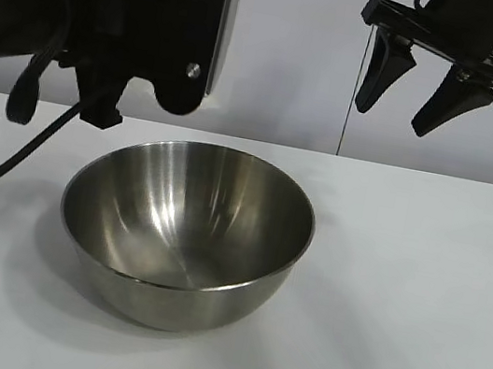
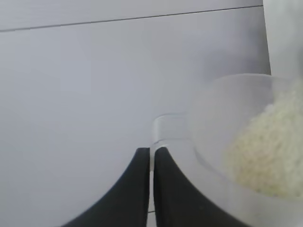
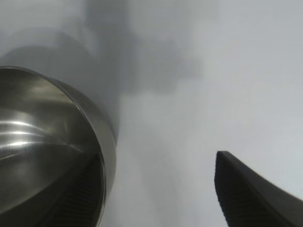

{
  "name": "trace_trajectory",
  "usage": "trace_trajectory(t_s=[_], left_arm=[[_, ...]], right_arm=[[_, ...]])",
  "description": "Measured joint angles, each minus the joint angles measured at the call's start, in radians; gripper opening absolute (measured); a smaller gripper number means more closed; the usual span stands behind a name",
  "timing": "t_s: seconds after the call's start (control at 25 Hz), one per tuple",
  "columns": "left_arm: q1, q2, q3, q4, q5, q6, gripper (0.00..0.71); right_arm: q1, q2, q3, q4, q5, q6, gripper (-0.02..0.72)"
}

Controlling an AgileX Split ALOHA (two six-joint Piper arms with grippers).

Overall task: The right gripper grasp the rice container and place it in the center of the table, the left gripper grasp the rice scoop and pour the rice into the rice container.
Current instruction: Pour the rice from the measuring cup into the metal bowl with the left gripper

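The bowl [image 1: 186, 231] sat empty on the table [image 1: 417, 298]. The left gripper [image 2: 151, 156] pinched the rice-filled scoop [image 2: 236, 151]; the right gripper [image 1: 415, 85] hung wide apart. No writing was legible.

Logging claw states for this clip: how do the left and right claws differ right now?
The left claw is shut on the plastic cup's handle, with rice inside; the right claw is open and empty. The left one hangs higher than the steel bowl; the right hovers above the table, off to the bowl's side. Both have black pointed fingers.
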Motion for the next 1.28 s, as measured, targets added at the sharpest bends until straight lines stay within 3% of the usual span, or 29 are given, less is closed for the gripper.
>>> trace_trajectory(t_s=[0.32, 0.6, 1.28], left_arm=[[0.000, 0.126, 0.000, 0.043, -0.003, 0.132, 0.009], [0.000, 0.142, 0.000, 0.107, -0.011, 0.253, 0.009], [0.000, 0.142, -0.005, 0.088, -0.007, 0.266, 0.009]], right_arm=[[0.000, 0.000, 0.000, 0.000, 0.000, 0.000, 0.473], [0.000, 0.000, 0.000, 0.000, -0.001, 0.000, 0.473], [0.000, 0.000, 0.000, 0.000, -0.001, 0.000, 0.473]])
